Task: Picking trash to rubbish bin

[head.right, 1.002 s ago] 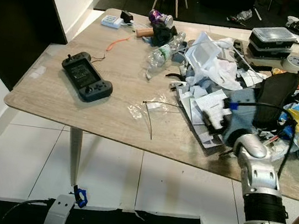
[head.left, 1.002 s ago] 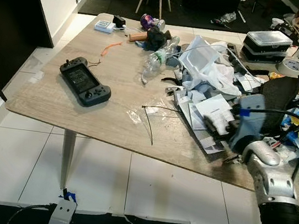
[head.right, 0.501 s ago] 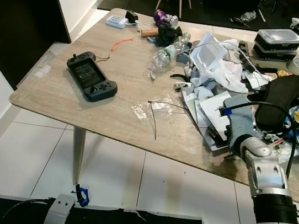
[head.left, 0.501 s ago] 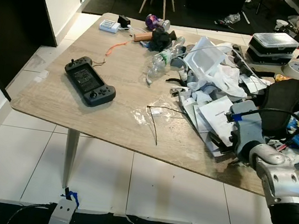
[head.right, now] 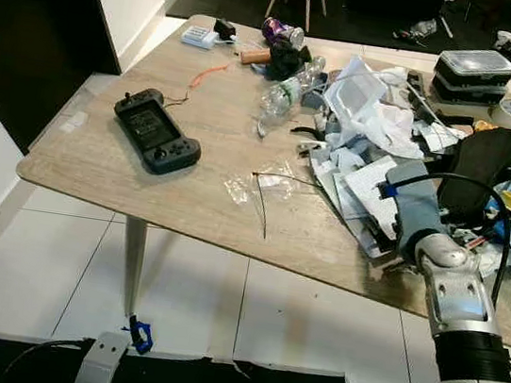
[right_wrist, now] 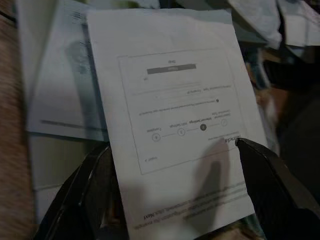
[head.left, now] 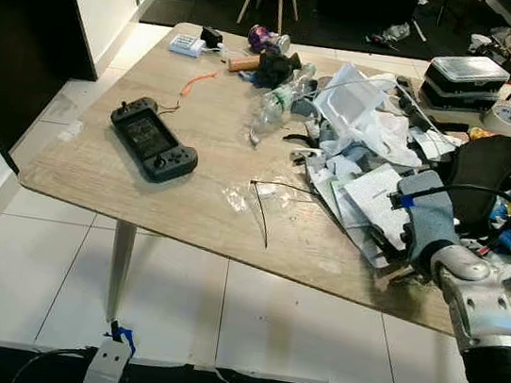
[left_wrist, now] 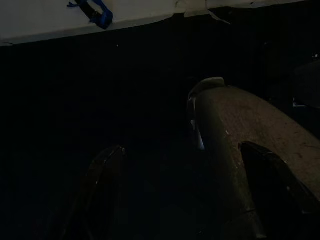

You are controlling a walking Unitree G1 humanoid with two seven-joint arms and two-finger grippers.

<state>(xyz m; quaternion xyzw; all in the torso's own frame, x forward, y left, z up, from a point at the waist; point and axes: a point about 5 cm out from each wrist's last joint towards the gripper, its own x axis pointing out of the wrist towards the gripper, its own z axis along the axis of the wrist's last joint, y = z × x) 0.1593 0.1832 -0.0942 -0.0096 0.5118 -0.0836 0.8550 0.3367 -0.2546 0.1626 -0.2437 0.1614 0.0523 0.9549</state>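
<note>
Since a second ago your right arm has been lowering and turning its gripper over the papers, and the head camera has shifted a little too. You're now working the right gripper point(right_wrist: 172, 200) over the paper heap: in the wrist view its two black fingers point(right_wrist: 87, 195) are spread wide, holding nothing, straddling a printed sheet point(right_wrist: 175, 115) that lies on top of other loose papers point(head.left: 354, 201). That sheet looks like the piece of trash you're going for. No bin can be made out from here.

Your left gripper point(left_wrist: 175, 200) is hanging idle low in the dark, fingers apart.

Risks, as a judgement:
- Sheet is lying flat; the fingers may slide over it or pinch several sheets at once.
- A dragging pull could sweep papers off the near edge.
- A black cable point(head.left: 483, 200) is looping over your wrist beside a black shoe point(head.left: 477, 175); it could snag as you lift.
- A game controller point(head.left: 151, 140) and a plastic bottle point(head.left: 272, 108) sit farther left, well apart.
</note>
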